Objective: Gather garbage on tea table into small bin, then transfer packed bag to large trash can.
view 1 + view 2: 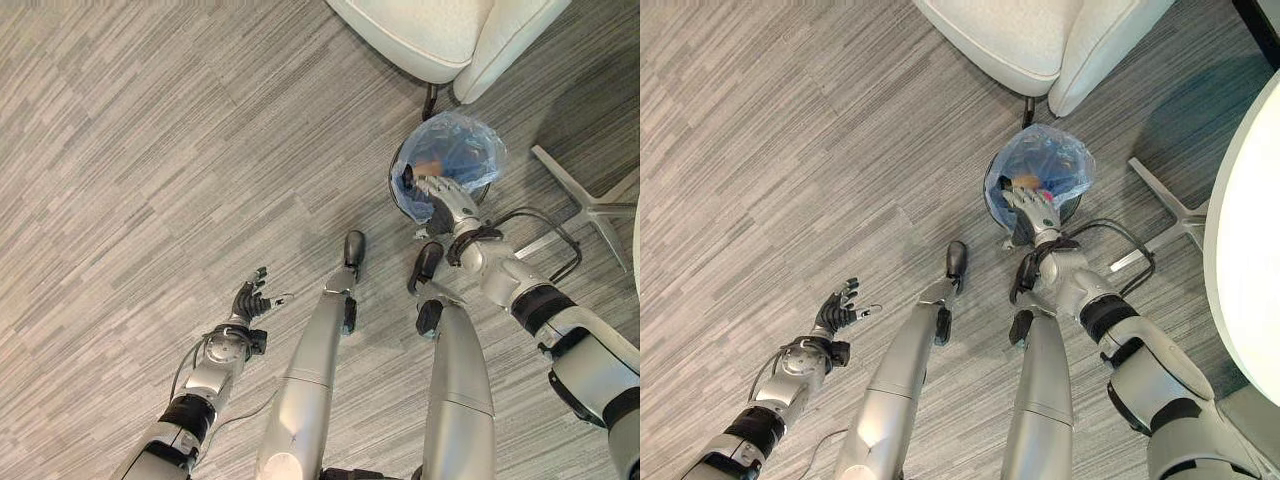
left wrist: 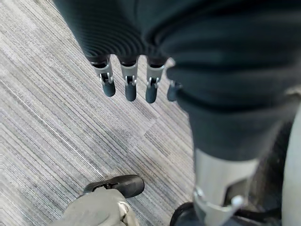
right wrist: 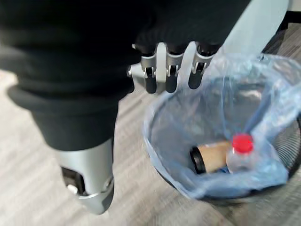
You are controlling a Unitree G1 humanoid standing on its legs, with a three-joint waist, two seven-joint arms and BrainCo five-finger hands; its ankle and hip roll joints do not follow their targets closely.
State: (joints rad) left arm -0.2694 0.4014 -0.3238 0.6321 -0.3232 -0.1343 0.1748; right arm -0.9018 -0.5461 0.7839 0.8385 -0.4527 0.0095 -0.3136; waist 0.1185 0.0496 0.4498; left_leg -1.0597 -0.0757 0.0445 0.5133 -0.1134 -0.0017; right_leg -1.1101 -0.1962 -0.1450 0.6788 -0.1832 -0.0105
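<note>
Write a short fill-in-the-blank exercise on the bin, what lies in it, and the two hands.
1. The small bin is lined with a ____ plastic bag.
2. The clear bottle in the bag has a ____ cap.
3. The right hand hovers over the ____.
4. The left hand hangs over the grey ____.

Missing words: blue; red; bin; floor

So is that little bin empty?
No. Inside the small bin's blue bag lie a red-capped bottle and a brown cup.
</note>
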